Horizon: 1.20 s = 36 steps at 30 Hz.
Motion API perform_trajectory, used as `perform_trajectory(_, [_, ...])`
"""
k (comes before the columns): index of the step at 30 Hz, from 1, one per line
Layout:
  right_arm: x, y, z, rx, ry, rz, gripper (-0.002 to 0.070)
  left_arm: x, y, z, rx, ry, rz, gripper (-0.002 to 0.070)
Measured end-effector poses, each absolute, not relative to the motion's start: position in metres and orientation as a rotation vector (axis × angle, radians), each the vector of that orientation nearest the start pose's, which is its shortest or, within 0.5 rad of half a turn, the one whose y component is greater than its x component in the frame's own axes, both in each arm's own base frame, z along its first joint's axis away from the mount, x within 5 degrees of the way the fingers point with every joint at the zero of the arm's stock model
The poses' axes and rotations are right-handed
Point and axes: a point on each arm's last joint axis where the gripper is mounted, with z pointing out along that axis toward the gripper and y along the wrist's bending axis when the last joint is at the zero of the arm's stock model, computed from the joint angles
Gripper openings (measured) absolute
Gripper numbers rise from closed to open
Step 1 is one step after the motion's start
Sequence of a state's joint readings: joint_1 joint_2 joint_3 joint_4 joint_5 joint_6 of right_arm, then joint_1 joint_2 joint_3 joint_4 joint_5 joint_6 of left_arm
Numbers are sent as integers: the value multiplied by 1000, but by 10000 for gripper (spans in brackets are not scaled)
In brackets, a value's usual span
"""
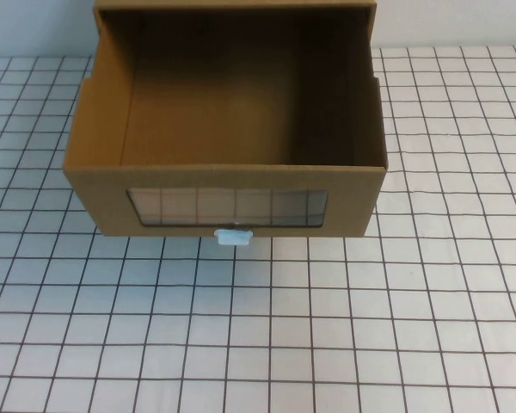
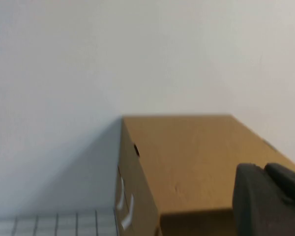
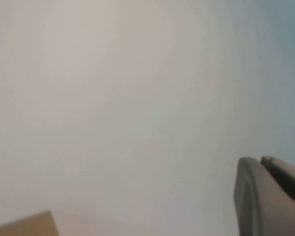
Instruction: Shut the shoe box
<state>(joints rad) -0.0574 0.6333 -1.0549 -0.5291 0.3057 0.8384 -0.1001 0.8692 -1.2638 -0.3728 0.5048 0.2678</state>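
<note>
Grid-lined white table (image 1: 327,327) fills the near part of the high view. Farther back sits the shoe box (image 1: 228,185), its drawer pulled out and open on top, brown inside. Its front has a clear window (image 1: 228,207) with a small white tab (image 1: 234,236) just below. No writing can be read on it. The left gripper (image 2: 268,201) points level toward the box; the right gripper (image 3: 270,196) faces a pale wall (image 3: 137,98). Both grippers are closed.

right pincer (image 3: 270,196), cardboard corner (image 3: 27,227), pale wall (image 3: 137,98)
</note>
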Motion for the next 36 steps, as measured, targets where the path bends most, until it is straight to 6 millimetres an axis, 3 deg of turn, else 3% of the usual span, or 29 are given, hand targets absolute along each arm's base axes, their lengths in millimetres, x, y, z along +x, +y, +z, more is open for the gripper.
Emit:
perform_trajectory(6, [128,-22,446,382,1686,0,-13,210,-44,487,146,1869,-389,-5])
perform_trajectory(9, [147,-16,424,308,1916,22,-13,235,-46,479,133,1923,-400,-5])
perform_trajectory(12, [160,-7,413,157,2029,52,-13,257,-47,470,103,1932,-401,-5])
perform_trajectory(16, [164,8,413,37,2027,214,-13,276,-48,459,84,1951,-399,-5])
perform_trajectory(21, [170,36,416,-114,1981,590,-13,291,-54,451,99,1947,-392,-5])
perform_trajectory(27, [199,62,409,-466,1846,925,-13,308,-71,455,308,1977,-350,-5])
perform_trajectory(32, [217,80,402,-638,1892,913,-13,339,-85,455,457,2076,-418,-5])
perform_trajectory(36, [212,106,409,-788,1932,775,-13,370,-97,448,535,2136,-501,-5])
